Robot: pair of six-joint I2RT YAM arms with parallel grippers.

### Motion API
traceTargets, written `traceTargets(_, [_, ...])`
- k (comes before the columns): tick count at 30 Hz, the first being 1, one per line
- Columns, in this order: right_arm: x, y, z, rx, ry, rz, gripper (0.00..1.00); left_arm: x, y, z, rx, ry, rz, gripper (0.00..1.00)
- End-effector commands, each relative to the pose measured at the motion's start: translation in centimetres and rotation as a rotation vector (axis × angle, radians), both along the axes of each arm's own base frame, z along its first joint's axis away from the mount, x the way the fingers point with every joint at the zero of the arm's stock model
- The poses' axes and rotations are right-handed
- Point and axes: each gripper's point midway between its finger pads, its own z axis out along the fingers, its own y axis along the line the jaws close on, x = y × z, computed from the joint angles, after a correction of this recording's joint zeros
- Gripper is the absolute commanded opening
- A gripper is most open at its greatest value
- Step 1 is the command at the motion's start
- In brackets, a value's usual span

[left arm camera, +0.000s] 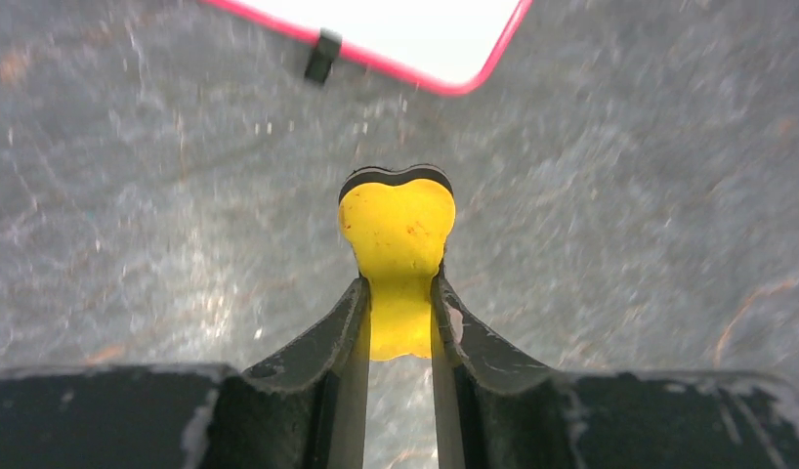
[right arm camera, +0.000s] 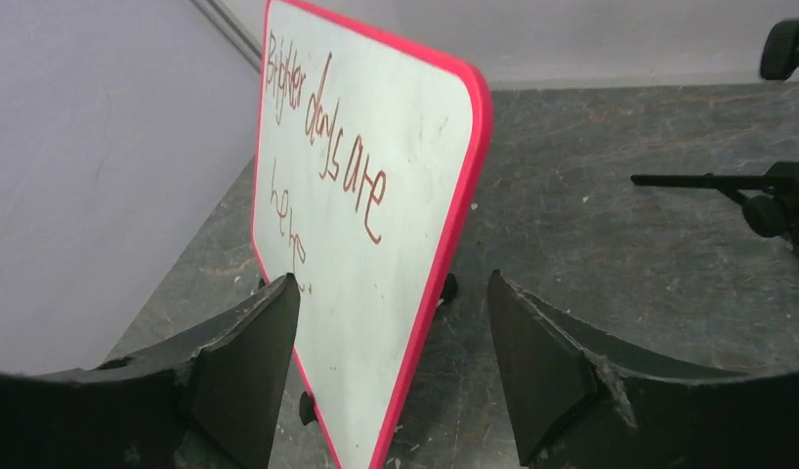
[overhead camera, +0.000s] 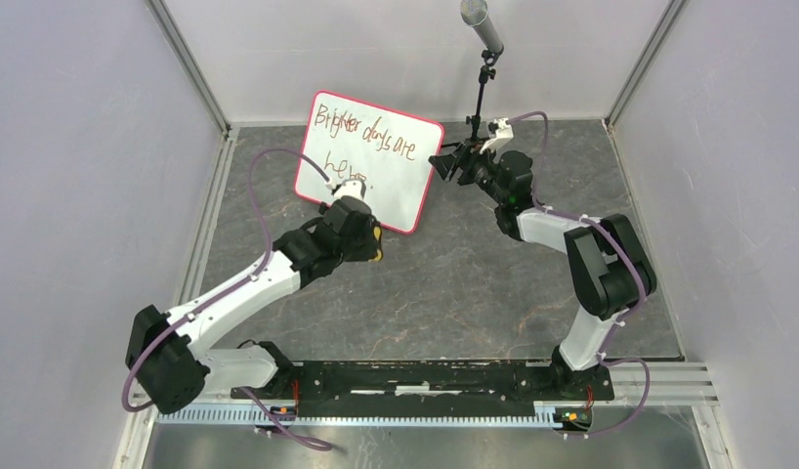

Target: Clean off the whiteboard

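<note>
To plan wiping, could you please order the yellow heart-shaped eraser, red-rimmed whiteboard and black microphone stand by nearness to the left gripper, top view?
1. Yellow heart-shaped eraser, in the left gripper.
2. Red-rimmed whiteboard, just beyond.
3. Black microphone stand, back right.

You see the whiteboard (overhead camera: 376,147) with a smooth, glossy white face and a shiny red-pink plastic-looking rim. Beneath it the table (overhead camera: 454,293) looks like matt, mottled grey stone. Near the whiteboard, the yellow eraser (left arm camera: 397,230) looks matt, with a dark felt-like layer
</note>
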Motion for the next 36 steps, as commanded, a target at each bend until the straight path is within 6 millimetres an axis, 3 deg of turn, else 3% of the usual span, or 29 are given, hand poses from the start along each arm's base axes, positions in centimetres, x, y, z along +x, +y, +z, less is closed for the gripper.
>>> traceTargets(1, [-0.2, 1.4, 0.2, -0.029, -0.06, 0.084, 0.72, 6.3, -1.5, 5.4, -0.083, -0.217, 0.051, 0.19])
traceTargets(5, [-0.3, 2.0, -1.1, -0.014, -0.038, 0.118, 0.54, 12.1, -2.5, 8.7, -0.139, -0.352, 0.177, 0.17])
traceTargets(9, [-0.8, 3.0, -0.9, 0.009, -0.058, 0.183, 0.47, 16.1, -4.2, 11.3, -0.208, -0.494, 0.213, 0.13])
traceTargets(18, [-0.5, 3.0, -1.9, -0.036, -0.064, 0.187, 0.39, 21.5, -4.1, 8.4, -0.178, -0.5, 0.24, 0.13])
traceTargets(25, [-0.3, 3.4, -2.1, -0.046, -0.069, 0.21, 0.35, 23.3, -2.7, 6.2, -0.209, -0.457, 0.26, 0.14])
traceTargets(32, [0.5, 3.9, -2.6, -0.045, -0.046, 0.222, 0.37, 23.4, -1.2, 4.7, -0.206, -0.434, 0.293, 0.14])
traceTargets(36, [0.6, 2.4, -2.6, -0.066, -0.054, 0.164, 0.43, 23.1, -0.4, 4.6, -0.212, -0.433, 0.312, 0.14])
